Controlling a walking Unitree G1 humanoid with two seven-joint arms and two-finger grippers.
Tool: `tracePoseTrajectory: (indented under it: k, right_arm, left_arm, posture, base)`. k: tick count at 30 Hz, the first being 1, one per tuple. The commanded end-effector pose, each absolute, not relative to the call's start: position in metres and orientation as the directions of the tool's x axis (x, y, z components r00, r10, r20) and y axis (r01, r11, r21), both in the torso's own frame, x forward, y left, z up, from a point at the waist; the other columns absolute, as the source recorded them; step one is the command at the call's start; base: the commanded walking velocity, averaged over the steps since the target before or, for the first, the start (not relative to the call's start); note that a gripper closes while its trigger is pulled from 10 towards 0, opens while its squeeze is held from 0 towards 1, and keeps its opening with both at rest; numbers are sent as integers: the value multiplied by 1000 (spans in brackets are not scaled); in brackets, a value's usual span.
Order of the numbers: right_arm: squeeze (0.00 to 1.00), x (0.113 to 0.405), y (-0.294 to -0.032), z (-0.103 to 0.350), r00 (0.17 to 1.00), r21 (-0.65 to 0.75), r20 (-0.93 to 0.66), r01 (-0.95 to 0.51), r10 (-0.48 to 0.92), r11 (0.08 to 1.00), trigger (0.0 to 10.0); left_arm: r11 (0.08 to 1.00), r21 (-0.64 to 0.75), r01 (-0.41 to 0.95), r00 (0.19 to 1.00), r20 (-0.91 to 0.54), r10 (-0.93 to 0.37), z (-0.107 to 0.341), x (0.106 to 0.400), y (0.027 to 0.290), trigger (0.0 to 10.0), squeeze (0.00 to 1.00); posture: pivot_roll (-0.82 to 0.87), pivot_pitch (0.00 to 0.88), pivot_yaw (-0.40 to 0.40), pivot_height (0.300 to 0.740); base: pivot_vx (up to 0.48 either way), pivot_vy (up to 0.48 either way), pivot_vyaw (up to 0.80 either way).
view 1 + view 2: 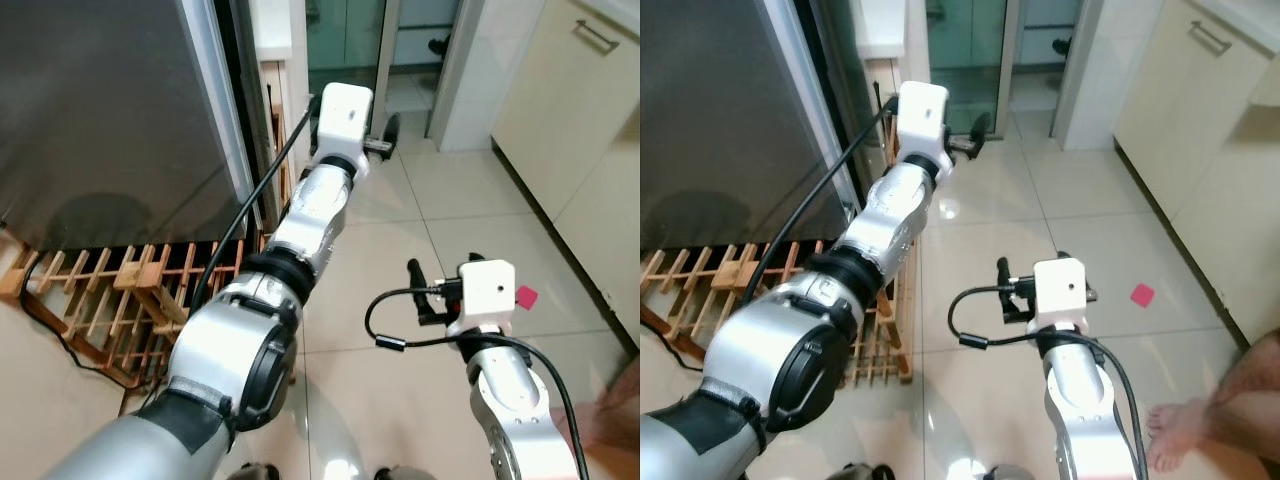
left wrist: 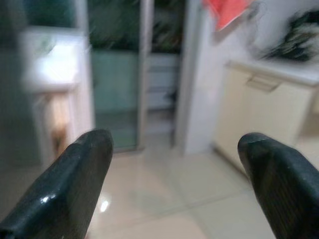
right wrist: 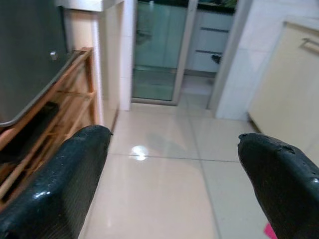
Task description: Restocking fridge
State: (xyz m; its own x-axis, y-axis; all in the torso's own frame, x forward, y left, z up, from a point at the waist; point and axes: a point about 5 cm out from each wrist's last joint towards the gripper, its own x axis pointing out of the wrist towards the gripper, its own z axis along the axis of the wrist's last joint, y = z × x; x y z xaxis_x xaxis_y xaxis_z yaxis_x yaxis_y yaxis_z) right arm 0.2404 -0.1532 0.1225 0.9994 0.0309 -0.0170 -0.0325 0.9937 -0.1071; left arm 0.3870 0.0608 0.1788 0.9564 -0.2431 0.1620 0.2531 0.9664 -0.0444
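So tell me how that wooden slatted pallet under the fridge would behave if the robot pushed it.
The wooden slatted pallet looks rigid, built of nailed slats, so it would probably not flex. With the fridge apparently standing on it, it would likely resist a push. The glossy tiled floor might otherwise let it slide.

Head cameras look down over both arms; wrist cameras face the same glass door [image 3: 159, 50].
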Motion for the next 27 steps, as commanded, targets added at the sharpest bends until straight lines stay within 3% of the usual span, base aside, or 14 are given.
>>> tracePoseTrajectory:
  k: [1, 2, 5, 10, 15, 20, 23, 24, 27]
  right_arm:
    - [0, 245, -157, 130, 999, -98, 38, -20, 24, 995, 10000]
    - [0, 245, -157, 130, 999, -98, 38, -20, 24, 995, 10000]
    - [0, 252, -163, 137, 994, -110, 105, 33, -21, 993, 10000]
    - [0, 253, -162, 139, 990, -93, 140, 46, -33, 995, 10000]
    - [0, 252, -161, 125, 993, -39, 115, 11, -6, 999, 10000]
    - [0, 259, -162, 120, 995, -38, 99, -10, 14, 999, 10000]
    - [0, 260, -163, 127, 992, -44, 125, -22, 27, 999, 10000]
    - [0, 258, -166, 128, 991, -47, 129, -22, 28, 999, 10000]
    - [0, 255, -167, 126, 992, -54, 121, -27, 33, 998, 10000]
  left_arm:
    - [983, -38, 179, 958, 233, -165, 181, 378, 100, 10000, 0]
    - [983, -38, 179, 958, 233, -165, 181, 378, 100, 10000, 0]
    - [997, -45, 65, 971, 235, -53, 166, 342, 137, 10000, 0]
    - [1000, -22, -8, 983, 181, 12, 150, 313, 151, 10000, 0]
    - [993, -41, -107, 980, 167, 112, 152, 274, 184, 10000, 0]
    - [996, -55, -74, 975, 205, 84, 169, 279, 175, 10000, 0]
    - [999, -46, 8, 980, 198, 2, 175, 280, 160, 10000, 0]
    - [996, -37, 75, 979, 193, -67, 174, 275, 151, 10000, 0]
    - [994, -34, 105, 978, 185, -97, 173, 273, 144, 10000, 0]
  posture:
    - [-139, 40, 12, 740]
    - [-139, 40, 12, 740]
    - [-68, 9, -13, 740]
    - [-39, 0, -22, 740]
    - [11, 0, -48, 740]
    - [13, 0, -66, 740]
    - [0, 0, -70, 740]
    - [-3, 0, -71, 740]
    - [-9, 0, -70, 740]
  base:
    - [0, 0, 0]
    - [0, 0, 0]
    - [0, 0, 0]
    - [0, 0, 0]
    - [0, 0, 0]
    - [0, 0, 0]
    - [0, 0, 0]
    - [480, 0, 0]
    - [480, 0, 0]
